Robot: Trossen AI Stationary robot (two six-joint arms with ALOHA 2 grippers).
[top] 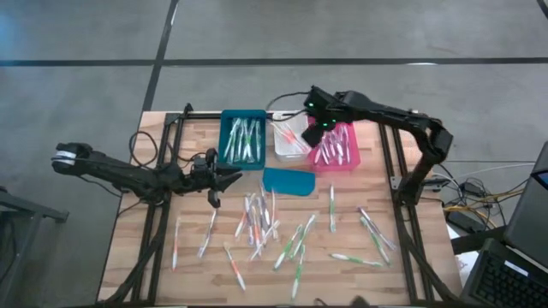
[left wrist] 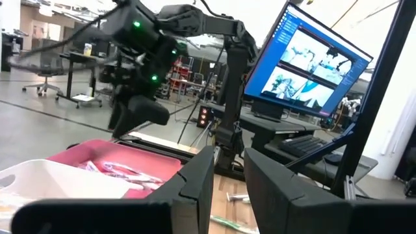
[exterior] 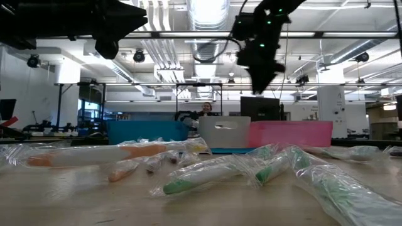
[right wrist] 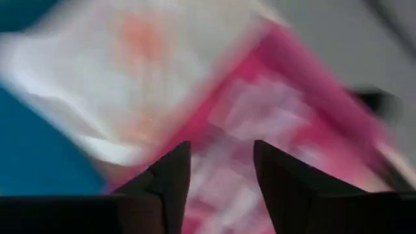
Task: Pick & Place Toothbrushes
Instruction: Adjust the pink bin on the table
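Several wrapped toothbrushes point(top: 257, 221) lie flat and scattered on the wooden table; they show close up in the low view point(exterior: 207, 176). More lie in the blue bin point(top: 227, 128), the white bin point(top: 278, 145) and the pink bin point(top: 353, 154) along the far side. My right gripper point(top: 318, 135) hangs open and empty above the pink bin, near the white one, fingers pointing steeply down point(right wrist: 221, 156). My left gripper point(top: 229, 179) waits at the table's left, raised off it, with a small gap between its fingers point(left wrist: 229, 169) and nothing in it.
A flat teal lid-like piece point(top: 288, 181) lies on the table just in front of the white bin. Black frame rails point(top: 163, 171) run along the table's left and right sides. A laptop and cables point(top: 505, 257) sit beyond the right edge.
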